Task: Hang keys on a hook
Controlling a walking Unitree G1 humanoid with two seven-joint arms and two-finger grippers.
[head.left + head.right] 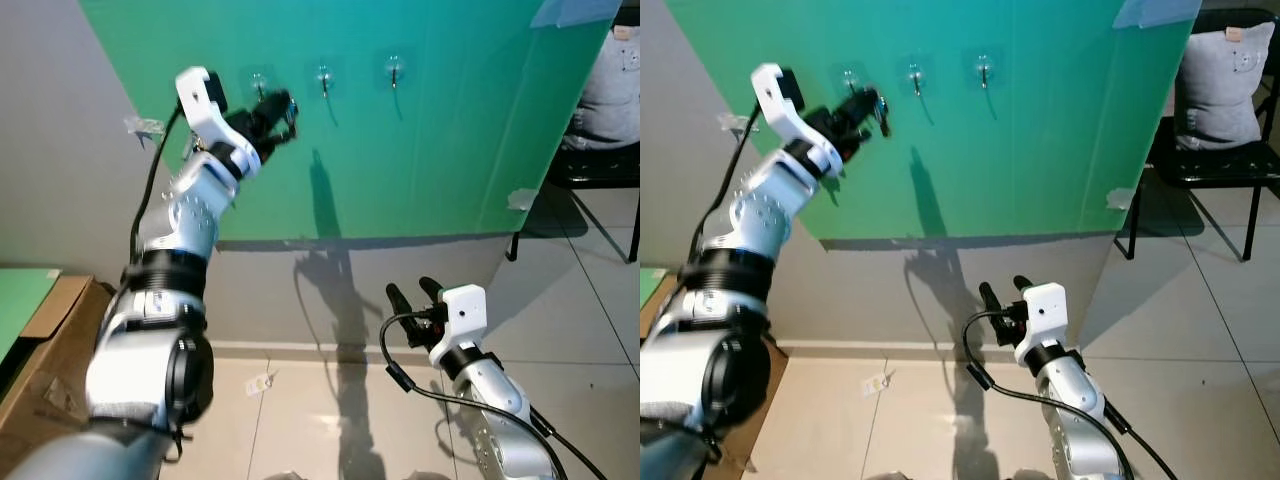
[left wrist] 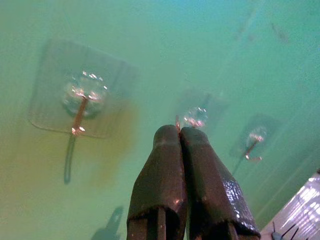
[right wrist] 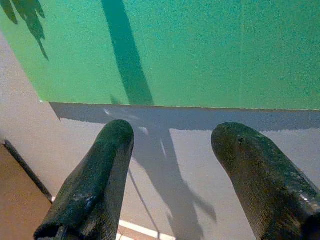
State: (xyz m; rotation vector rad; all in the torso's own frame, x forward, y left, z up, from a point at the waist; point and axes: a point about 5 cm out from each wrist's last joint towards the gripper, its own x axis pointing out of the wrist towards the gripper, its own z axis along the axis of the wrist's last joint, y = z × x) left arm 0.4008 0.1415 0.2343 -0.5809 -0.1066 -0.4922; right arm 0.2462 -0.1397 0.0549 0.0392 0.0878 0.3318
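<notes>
Three clear adhesive hooks sit in a row near the top of the green board: a left hook, a middle hook and a right hook. My left gripper is raised to the board between the left and middle hooks, just below them. It is shut and empty. In the left wrist view the shut fingers are in front of the middle hook. My right gripper is held low in front of the wall, open and empty.
A cardboard box stands on the floor at the left. A black chair with a grey cushion is at the right past the board's edge. A small paper tag lies on the tiled floor.
</notes>
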